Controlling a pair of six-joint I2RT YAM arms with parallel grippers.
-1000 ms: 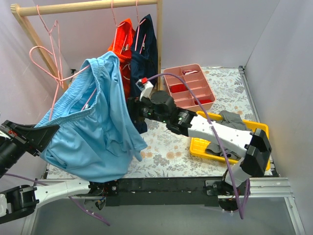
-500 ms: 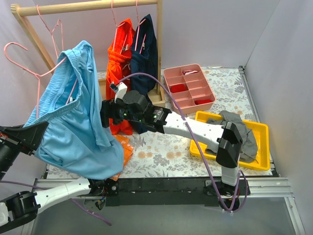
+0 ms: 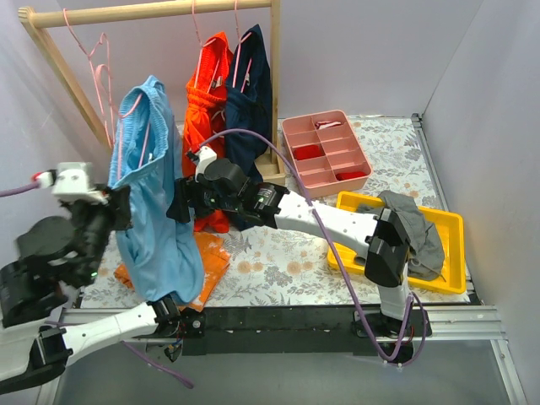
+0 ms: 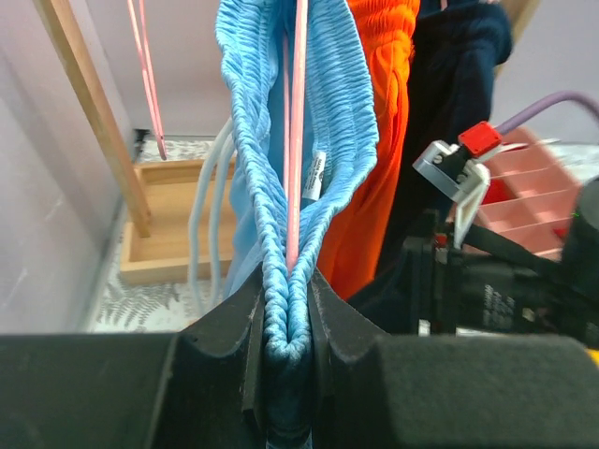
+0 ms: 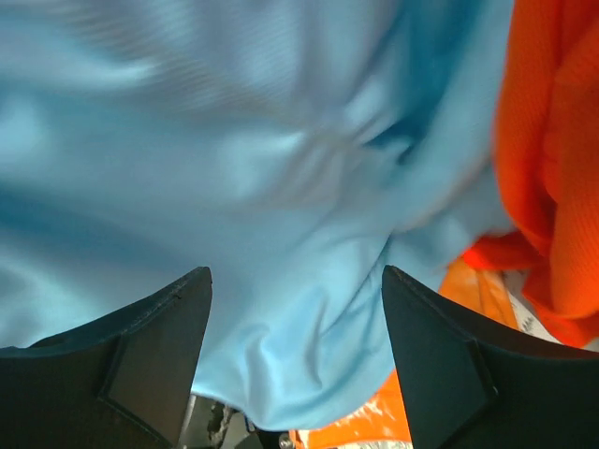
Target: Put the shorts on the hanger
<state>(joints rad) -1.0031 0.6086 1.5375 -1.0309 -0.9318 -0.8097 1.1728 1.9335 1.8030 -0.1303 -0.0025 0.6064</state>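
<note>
The light sky-blue shorts (image 3: 156, 194) hang in a narrow drape at the left, with the pink hanger (image 3: 139, 139) threaded inside the waistband. My left gripper (image 3: 116, 207) is shut on the gathered waistband (image 4: 337, 112) with the pink hanger wire (image 4: 296, 140) running up between the two folds. My right gripper (image 3: 180, 202) is open beside the shorts' right side. In the right wrist view the blue fabric (image 5: 234, 187) fills the space in front of its spread fingers (image 5: 140, 346), and nothing is gripped.
A wooden rack (image 3: 152, 12) at the back holds a spare pink hanger (image 3: 101, 76), orange shorts (image 3: 205, 93) and navy shorts (image 3: 249, 84). An orange garment (image 3: 213, 257) lies on the table. A pink divided tray (image 3: 325, 152) and a yellow bin (image 3: 447, 224) with grey cloth (image 3: 413, 224) stand at the right.
My left arm has swung in from the far left, and the shorts now hang narrow and upright instead of spread wide. My right gripper has moved left with the shorts.
</note>
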